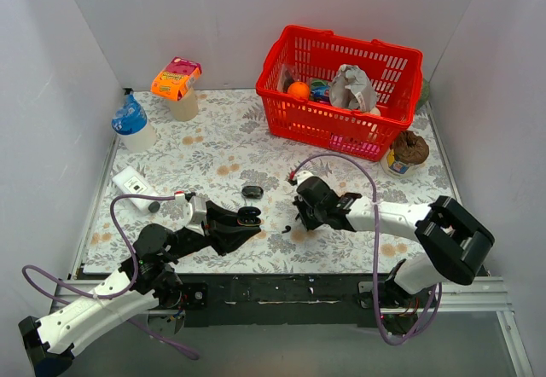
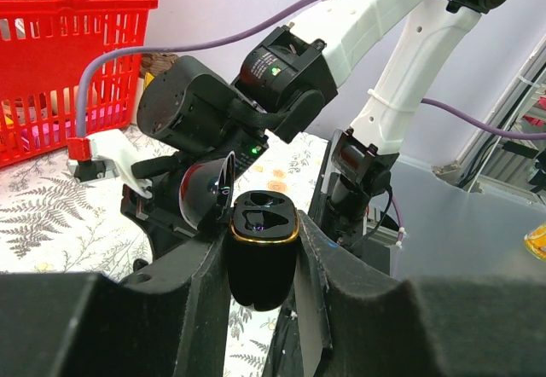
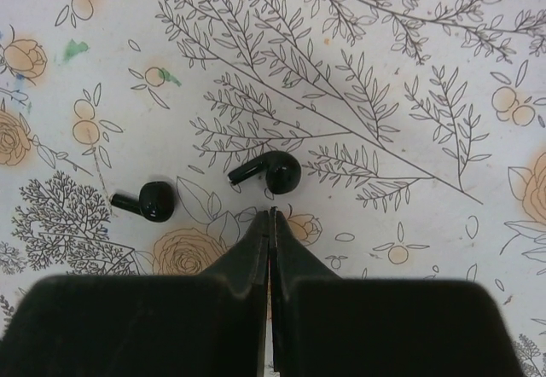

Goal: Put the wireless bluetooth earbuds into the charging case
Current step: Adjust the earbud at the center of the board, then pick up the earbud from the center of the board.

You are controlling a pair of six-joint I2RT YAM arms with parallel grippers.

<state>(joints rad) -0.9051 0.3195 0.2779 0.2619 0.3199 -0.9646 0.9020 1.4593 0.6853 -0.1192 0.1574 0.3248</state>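
Observation:
The black charging case point(image 2: 263, 253), gold-rimmed with its lid point(image 2: 203, 191) swung open, is held upright between the fingers of my left gripper point(image 2: 263, 230); both sockets look empty. From above, case point(image 1: 248, 216) and left gripper point(image 1: 245, 226) sit at the mat's near middle. Two black wireless bluetooth earbuds lie loose on the floral mat: one earbud point(image 3: 275, 172) just beyond the tips of my right gripper point(image 3: 273, 215), the other earbud point(image 3: 147, 200) to its left. The right gripper is shut with nothing in it, and in the top view this right gripper point(image 1: 297, 221) points down at the mat.
A black oval piece point(image 1: 252, 192) lies on the mat behind the case. A red basket point(image 1: 341, 95) of items stands at the back right, beside a brown-topped cup point(image 1: 408, 151). At the left are a blue-capped bottle point(image 1: 132, 125), an orange-lidded cup point(image 1: 177, 87) and a white adapter point(image 1: 135, 182).

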